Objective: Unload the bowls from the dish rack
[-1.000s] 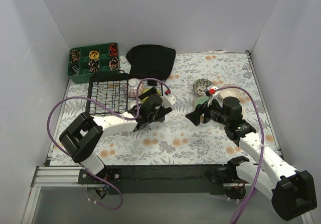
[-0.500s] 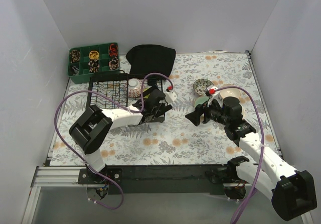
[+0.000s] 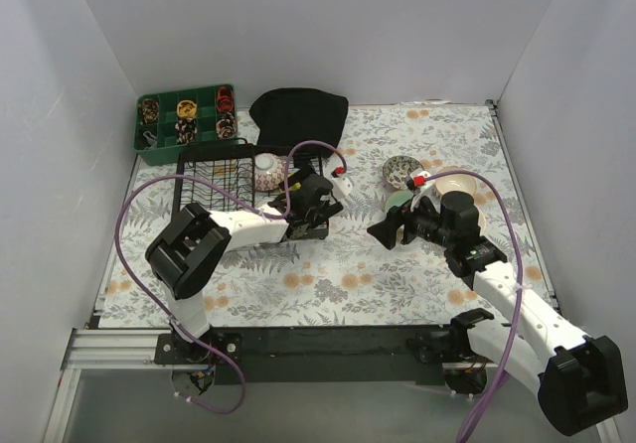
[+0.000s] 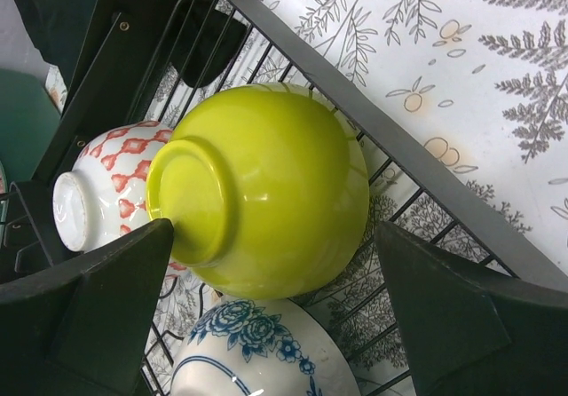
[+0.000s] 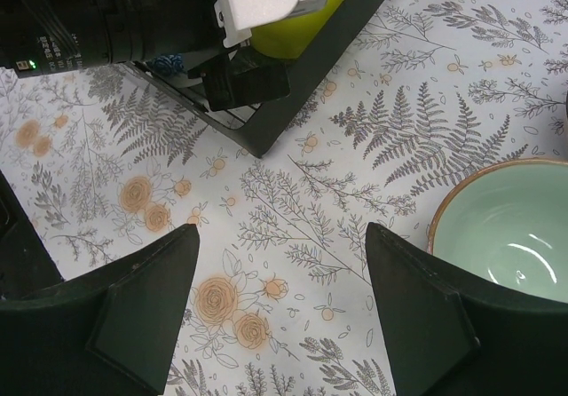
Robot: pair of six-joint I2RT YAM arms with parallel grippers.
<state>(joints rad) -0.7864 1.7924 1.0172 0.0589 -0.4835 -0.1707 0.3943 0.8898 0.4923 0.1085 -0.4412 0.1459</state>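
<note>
The black wire dish rack stands at the left. My left gripper hangs over its right end, open. In the left wrist view a lime-green bowl lies on its side between the spread fingers, with neither pad pressed on it. Behind it is a pink-patterned bowl, below it a blue-flowered bowl. My right gripper is open above the tablecloth, with nothing between its fingers. A mint bowl sits on the cloth just to its right.
A dark-patterned bowl and a cream bowl stand on the table behind the mint bowl. A green compartment tray and a black cloth lie at the back. The rack's corner lies ahead of the right gripper.
My left gripper has moved only a little, over the bowls at the rack's right end. The right arm has not moved.
</note>
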